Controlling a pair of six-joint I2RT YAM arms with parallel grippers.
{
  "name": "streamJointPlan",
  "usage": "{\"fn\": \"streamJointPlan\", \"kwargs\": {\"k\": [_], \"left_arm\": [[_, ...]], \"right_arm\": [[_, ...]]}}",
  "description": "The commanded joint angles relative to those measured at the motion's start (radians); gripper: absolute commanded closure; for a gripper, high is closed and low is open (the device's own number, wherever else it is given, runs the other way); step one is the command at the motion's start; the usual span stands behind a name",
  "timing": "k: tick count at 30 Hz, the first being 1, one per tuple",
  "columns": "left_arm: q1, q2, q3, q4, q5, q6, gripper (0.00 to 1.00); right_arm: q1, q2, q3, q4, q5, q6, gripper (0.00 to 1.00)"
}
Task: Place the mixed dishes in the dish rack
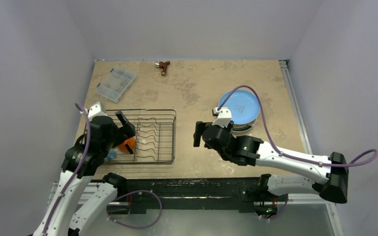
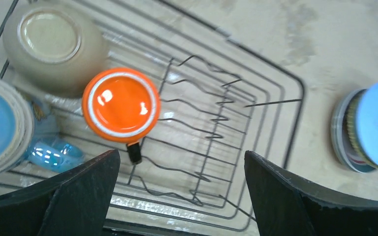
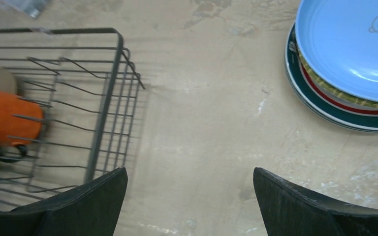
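Observation:
The black wire dish rack (image 1: 173, 132) stands at the left. In it, in the left wrist view, are the orange mug (image 2: 121, 105), the small bowl (image 2: 54, 42) upside down, and the blue mug (image 2: 0, 123). The rack's wavy dividers (image 2: 206, 128) hold nothing. My left gripper (image 1: 125, 125) hangs open and empty over the rack (image 2: 295, 125). The plates are stacked at the right with the light blue plate (image 1: 239, 107) on top. The yellow plate's edge (image 3: 334, 91) and the green-rimmed plate (image 3: 320, 105) show under it. My right gripper (image 1: 197, 133) is open and empty over bare table between rack (image 3: 108, 93) and plates.
A clear plastic compartment box (image 1: 116, 83) lies at the back left. A small brown tool (image 1: 163, 66) lies at the table's far edge. Walls close in on the left, back and right. A metal rail (image 1: 295, 108) runs along the right edge.

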State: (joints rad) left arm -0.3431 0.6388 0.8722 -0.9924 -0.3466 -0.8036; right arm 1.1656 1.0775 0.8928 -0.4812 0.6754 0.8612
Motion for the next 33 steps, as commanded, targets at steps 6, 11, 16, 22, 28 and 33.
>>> {"fn": "streamJointPlan", "kwargs": {"k": [6, 11, 16, 22, 28, 33], "left_arm": [[0.005, 0.059, 0.309, 0.189, 0.440, 0.363, 0.00], [0.003, 0.250, 0.418, 0.292, 0.569, 0.402, 0.00], [0.004, 0.371, 0.422, 0.409, 0.618, 0.450, 0.00], [0.005, 0.342, 0.318, 0.457, 0.554, 0.617, 0.00], [0.002, 0.322, 0.255, 0.490, 0.603, 0.646, 0.01], [-0.005, 0.341, 0.258, 0.485, 0.620, 0.659, 0.02]], "right_arm": [[-0.425, 0.006, -0.027, 0.002, -0.220, -0.190, 0.03], [-0.646, -0.001, 0.006, -0.093, -0.184, -0.201, 0.01], [-0.872, 0.015, -0.003, -0.073, -0.304, -0.243, 0.01], [-0.975, 0.098, 0.012, 0.008, -0.401, -0.252, 0.02], [-0.980, 0.254, 0.082, 0.029, -0.399, -0.280, 0.18], [-0.981, 0.309, 0.111, 0.019, -0.280, -0.296, 0.20]]}}
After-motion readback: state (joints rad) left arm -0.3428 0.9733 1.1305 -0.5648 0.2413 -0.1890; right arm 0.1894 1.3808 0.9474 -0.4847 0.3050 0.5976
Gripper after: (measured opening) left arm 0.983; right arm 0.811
